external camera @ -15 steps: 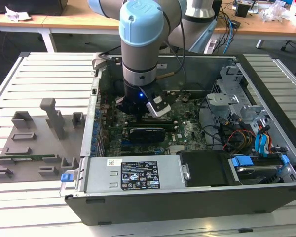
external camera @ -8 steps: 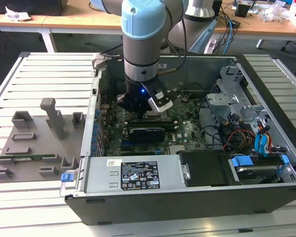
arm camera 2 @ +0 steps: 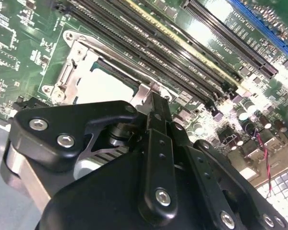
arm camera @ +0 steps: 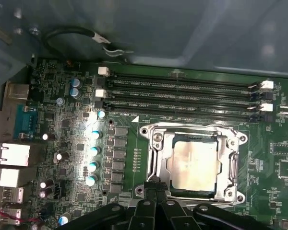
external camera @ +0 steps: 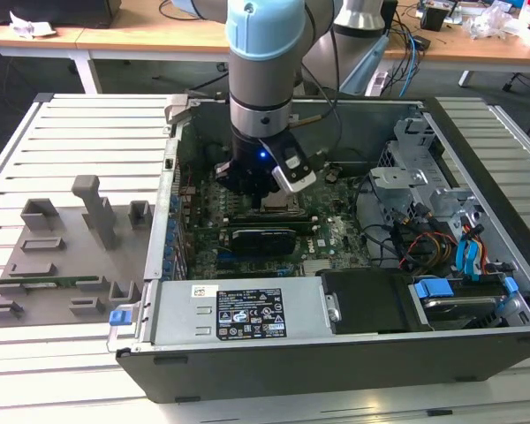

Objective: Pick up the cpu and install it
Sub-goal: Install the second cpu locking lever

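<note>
We're seeing the gripper (arm camera: pixel 156 188) hovering w/ fingers pressed together beside the cpu (arm camera: pixel 192 165), apparently sitting in its socket frame (arm camera: pixel 156 139).

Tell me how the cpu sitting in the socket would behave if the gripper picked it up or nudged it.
The cpu looks like a flat, rigid square with a metal top plate, so it probably won't flex or roll. Its smooth, shiny top suggests it could be slippery to hold. Lying low inside the socket frame, it likely resists sideways nudges, with little edge exposed for the gripper.
</note>
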Tool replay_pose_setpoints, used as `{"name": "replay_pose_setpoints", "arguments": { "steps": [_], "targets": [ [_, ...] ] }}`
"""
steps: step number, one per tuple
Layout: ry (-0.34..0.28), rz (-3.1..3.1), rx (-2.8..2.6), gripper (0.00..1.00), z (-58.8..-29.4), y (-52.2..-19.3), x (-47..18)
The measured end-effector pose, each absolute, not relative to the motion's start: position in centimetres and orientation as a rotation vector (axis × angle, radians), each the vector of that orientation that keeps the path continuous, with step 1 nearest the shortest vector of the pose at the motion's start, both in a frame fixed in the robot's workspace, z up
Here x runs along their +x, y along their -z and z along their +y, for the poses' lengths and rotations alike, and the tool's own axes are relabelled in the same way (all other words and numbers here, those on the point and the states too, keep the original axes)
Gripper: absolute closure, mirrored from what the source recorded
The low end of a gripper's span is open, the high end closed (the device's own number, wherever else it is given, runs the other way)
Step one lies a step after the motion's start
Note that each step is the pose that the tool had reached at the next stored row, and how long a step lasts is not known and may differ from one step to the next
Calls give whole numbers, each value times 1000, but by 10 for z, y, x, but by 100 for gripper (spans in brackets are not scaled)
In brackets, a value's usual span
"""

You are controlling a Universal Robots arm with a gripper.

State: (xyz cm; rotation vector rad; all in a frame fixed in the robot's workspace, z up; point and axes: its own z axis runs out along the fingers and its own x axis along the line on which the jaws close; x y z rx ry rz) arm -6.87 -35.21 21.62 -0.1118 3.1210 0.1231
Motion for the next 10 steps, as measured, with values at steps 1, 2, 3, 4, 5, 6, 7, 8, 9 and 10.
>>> {"name": "replay_pose_setpoints", "arguments": {
  "steps": [1,2,3,4,5,6,7,8,9,10],
  "targets": [
    [-117,3121,-112,89,-350,-218,-68],
    [-109,3122,-112,89,-348,-220,-67],
    [-101,3122,-112,89,-346,-221,-67],
    [-95,3123,-112,89,-344,-222,-66],
    [-92,3123,-112,89,-344,-223,-66],
    [-86,3123,-112,89,-342,-224,-65],
    [-81,3123,-112,89,-341,-224,-65],
    [-77,3123,-112,89,-340,-225,-64],
    [-67,3124,-112,89,-338,-226,-63],
    [-59,3124,-113,89,-335,-227,-62]
  ]
}}
